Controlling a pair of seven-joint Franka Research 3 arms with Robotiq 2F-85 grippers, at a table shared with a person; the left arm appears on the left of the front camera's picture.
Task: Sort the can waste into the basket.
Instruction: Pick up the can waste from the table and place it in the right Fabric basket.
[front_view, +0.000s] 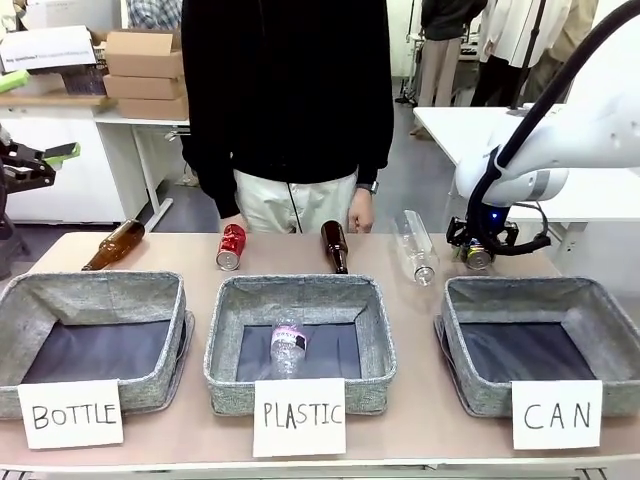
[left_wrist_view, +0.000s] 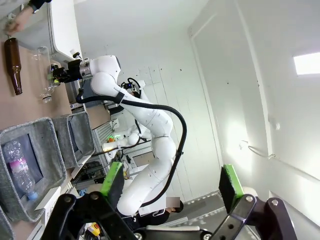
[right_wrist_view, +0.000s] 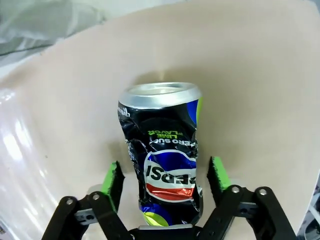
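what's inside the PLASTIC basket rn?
One clear plastic bottle with a pale label lies on the dark floor of the PLASTIC basket, its near end against the near wall. The front strip of the floor is hidden behind that wall.

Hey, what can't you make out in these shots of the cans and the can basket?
Dark can: in the front view the right gripper covers most of it, so lifted or resting is unclear.
Red can: print too small to read, front view.
CAN basket: right wall cut off by the front view's edge.
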